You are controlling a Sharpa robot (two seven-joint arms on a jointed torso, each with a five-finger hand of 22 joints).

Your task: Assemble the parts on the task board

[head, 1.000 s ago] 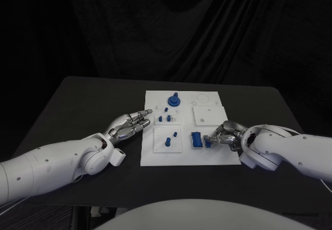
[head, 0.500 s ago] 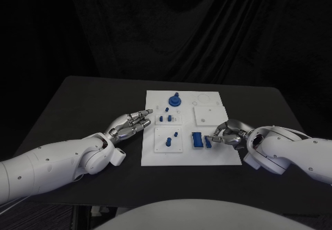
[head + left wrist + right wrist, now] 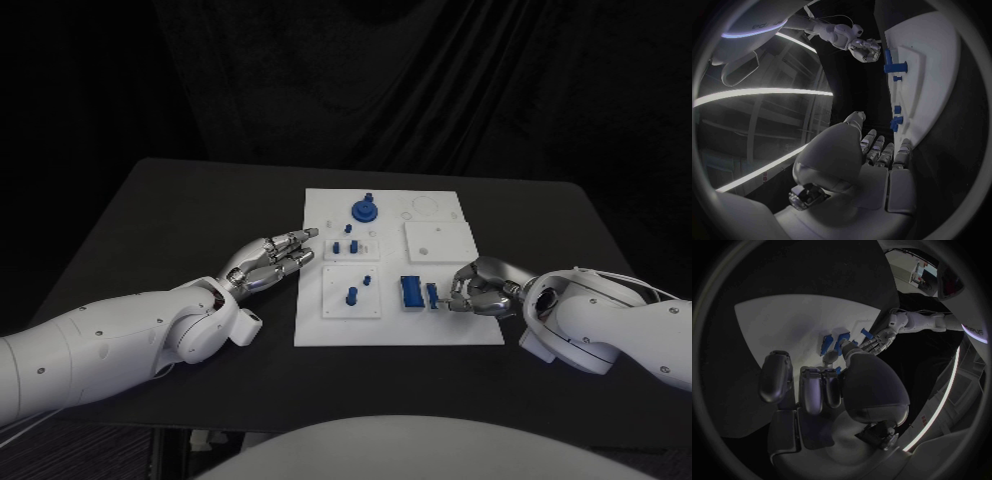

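R hand (image 3: 479,287) has curled in by the blue block (image 3: 411,292) on the task board (image 3: 397,330), grip unclear; L hand (image 3: 271,258) stays loosely apart, idle.

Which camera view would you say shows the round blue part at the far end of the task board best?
The head view: the round blue part stands unobstructed on the task board. The left wrist view shows it edge-on; in the right wrist view I cannot pick it out.

Both arms were white, smooth and rounded, with small dark screws along the left arm (image 3: 101,345). The left hand (image 3: 270,259) and the right hand (image 3: 480,288) were silver, metallic, many-fingered.
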